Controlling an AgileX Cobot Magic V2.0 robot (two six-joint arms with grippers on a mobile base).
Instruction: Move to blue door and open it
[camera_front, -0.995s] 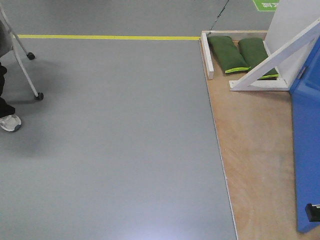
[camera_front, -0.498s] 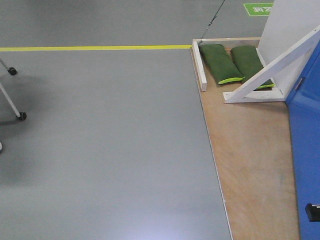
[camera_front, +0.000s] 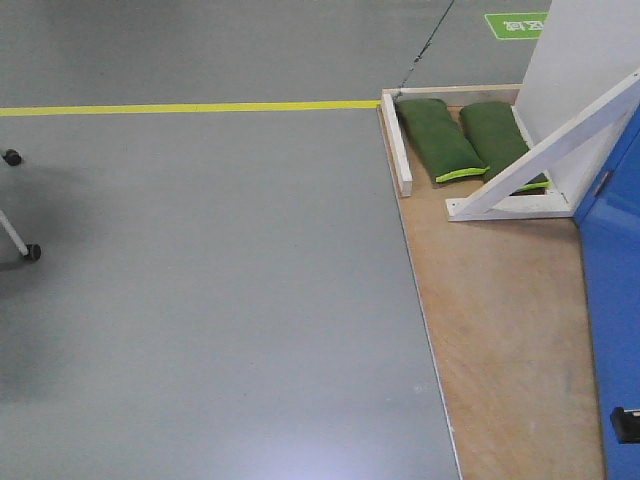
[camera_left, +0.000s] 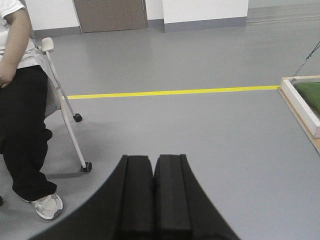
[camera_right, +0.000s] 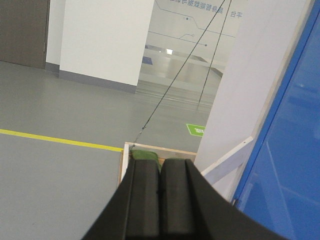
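Left claw: the left gripper (camera_left: 154, 165) has its two black fingers pressed together with nothing between them. It points over the grey floor (camera_left: 200, 135).
Right claw: the right gripper (camera_right: 160, 172) is also pressed together and holds nothing.
Blue door: the blue door (camera_front: 615, 300) stands at the right edge of the front view, on the wooden platform (camera_front: 500, 320).
Door and right claw: in the right wrist view the blue door (camera_right: 290, 165) fills the right side. It is to the right of the fingers and apart from them.
Beside the door: the white wall panel (camera_front: 580, 60) with its slanted white brace (camera_front: 545, 160), and two green sandbags (camera_front: 440, 140) lying at its foot.
Floor: a yellow line (camera_front: 190, 107) runs up to the platform corner.
Left side: a person (camera_left: 22, 110) next to a chair (camera_left: 65, 115) on castors, well apart from the door.
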